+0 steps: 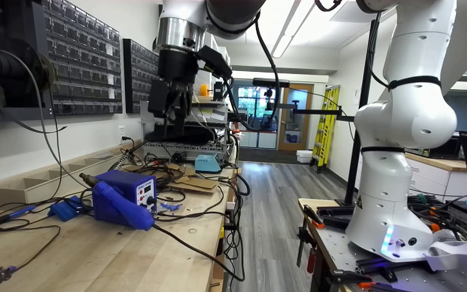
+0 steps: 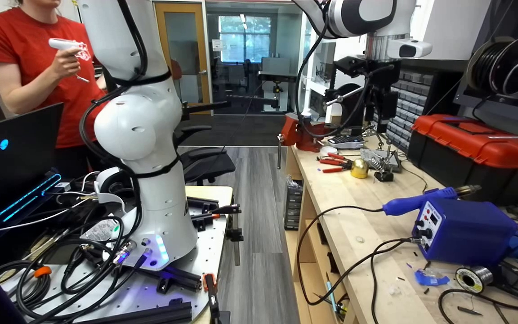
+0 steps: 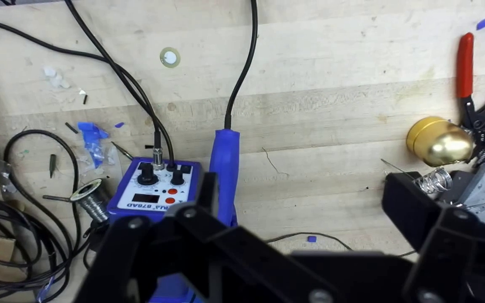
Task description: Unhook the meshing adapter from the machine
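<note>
In both exterior views we saw the gripper (image 3: 301,191) hanging well above the counter (image 1: 136,263), its two fingers (image 3: 206,191) spread wide apart. We found the blue meshing adapter (image 1: 125,209) resting along the side of the machine (image 2: 470,231), its nozzle (image 2: 468,190) pointing toward the counter's back edge and its handle end (image 2: 390,207) toward the front edge, past which its black cable (image 3: 254,21) looped down. In the wrist view the meshing adapter showed just inside one finger, but the exterior views showed us gripper and adapter well apart. We noticed a spool of solder (image 3: 93,202) just beside the machine, red-handled pliers (image 2: 333,170) near the front edge with a golden dome (image 2: 359,168) next to them, a red-lidded toolbox (image 2: 475,148) along the back edge, and a red vise (image 2: 291,130) at a front corner.
</note>
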Robot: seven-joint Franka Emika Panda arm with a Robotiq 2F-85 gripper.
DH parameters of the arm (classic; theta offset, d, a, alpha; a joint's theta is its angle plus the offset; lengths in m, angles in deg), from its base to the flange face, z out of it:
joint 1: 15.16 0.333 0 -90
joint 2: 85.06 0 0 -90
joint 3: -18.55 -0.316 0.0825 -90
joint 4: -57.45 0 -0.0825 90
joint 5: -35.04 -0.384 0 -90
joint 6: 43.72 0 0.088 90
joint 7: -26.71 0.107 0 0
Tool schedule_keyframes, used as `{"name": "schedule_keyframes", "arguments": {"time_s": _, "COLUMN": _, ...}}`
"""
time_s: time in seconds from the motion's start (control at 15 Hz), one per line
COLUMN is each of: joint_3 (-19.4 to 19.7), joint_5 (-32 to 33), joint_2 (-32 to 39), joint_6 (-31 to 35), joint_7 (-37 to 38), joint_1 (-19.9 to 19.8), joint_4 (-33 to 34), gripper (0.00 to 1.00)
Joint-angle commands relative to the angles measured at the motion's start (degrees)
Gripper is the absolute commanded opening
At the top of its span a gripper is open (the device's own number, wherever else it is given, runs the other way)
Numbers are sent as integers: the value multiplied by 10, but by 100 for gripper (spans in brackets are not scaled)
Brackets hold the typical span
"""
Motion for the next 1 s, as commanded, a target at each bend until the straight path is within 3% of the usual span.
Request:
{"name": "schedule_keyframes", "arguments": {"time_s": 0.0, "joint_3": 3, "joint_5": 14, "joint_2": 28, "joint_6": 28, "joint_7": 26, "joint_1": 2, "joint_4": 6, "gripper": 100}}
{"name": "schedule_keyframes", "arguments": {"time_s": 0.47, "joint_3": 14, "joint_5": 72, "joint_2": 106, "joint_6": 116, "joint_7": 67, "joint_1": 7, "joint_4": 24, "gripper": 100}}
{"name": "schedule_keyframes", "arguments": {"time_s": 0.93, "joint_3": 55, "joint_5": 103, "joint_2": 204, "joint_6": 176, "joint_7": 97, "joint_1": 21, "joint_4": 85, "gripper": 100}}
